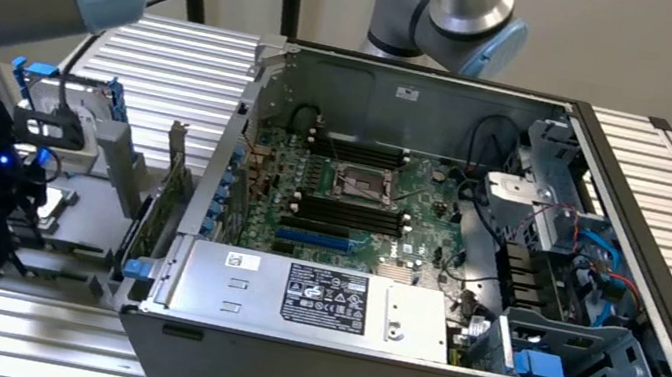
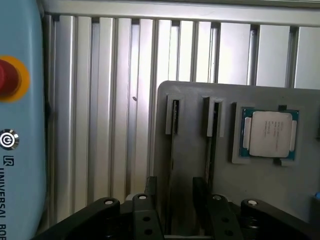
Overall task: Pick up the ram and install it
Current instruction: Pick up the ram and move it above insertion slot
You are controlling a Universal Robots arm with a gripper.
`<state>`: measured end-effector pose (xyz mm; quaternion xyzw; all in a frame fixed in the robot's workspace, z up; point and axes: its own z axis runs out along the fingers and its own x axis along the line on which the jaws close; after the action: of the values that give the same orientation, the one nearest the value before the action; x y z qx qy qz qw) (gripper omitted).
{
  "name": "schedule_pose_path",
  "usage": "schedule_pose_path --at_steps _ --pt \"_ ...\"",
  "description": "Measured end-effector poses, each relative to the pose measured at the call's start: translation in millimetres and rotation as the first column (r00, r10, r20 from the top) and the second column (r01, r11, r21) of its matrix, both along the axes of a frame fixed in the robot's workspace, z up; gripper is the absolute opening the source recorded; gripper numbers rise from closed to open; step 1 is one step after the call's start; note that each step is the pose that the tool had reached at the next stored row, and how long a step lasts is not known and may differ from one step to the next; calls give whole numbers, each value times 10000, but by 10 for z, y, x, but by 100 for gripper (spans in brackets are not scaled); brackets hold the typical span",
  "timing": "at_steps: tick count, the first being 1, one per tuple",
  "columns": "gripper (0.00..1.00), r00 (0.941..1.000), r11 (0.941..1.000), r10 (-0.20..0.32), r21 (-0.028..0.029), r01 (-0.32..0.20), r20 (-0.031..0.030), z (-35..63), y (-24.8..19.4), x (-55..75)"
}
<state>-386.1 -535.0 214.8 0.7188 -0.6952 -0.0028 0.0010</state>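
**Spotter:** Ribbed aluminium bench [image 2: 100, 100] underneath, I see. And the hand?

**Operator:** My hand [image 2: 175, 187] is part open and holds nothing. Its fingers [image 2: 200, 192] sit either side of a slot in the grey holder [image 2: 195, 100], where I judge the ram [image 2: 174, 117] stands on edge.

**Spotter:** Worries?

**Operator:** If I'm off-centre, one finger may snag the neighbouring slot [image 2: 213, 117] or tip the stick. The processor [image 2: 270, 134] lies just beyond.

**Spotter:** Pose?

**Operator:** I've got the hand pointing straight down, well apart from the open computer case [image 1: 431, 97] on the exterior view's right.
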Motion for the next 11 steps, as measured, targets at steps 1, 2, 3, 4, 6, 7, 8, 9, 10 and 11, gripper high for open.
schedule_pose_path --at_steps 1,2,3,4,6,7,8,9,10,11 --pt "42 10000 10000 5 0 -5 0 -18 0 0" --pt "42 10000 10000 10 -1 -10 0 -35 0 0" --pt "42 10000 10000 14 -1 -14 0 -53 0 0" --pt "42 10000 10000 18 -1 -18 -1 -72 0 0" --pt "42 10000 10000 21 0 -21 0 -108 0 0" --pt "42 10000 10000 21 -1 -21 -1 -127 0 1" --pt "42 10000 10000 22 0 -22 1 -145 0 1" --pt "42 10000 10000 22 1 -22 2 -158 0 3" --pt "42 10000 10000 22 -1 -22 1 -161 -1 5" --pt "42 10000 10000 23 -2 -23 0 -161 -4 9"
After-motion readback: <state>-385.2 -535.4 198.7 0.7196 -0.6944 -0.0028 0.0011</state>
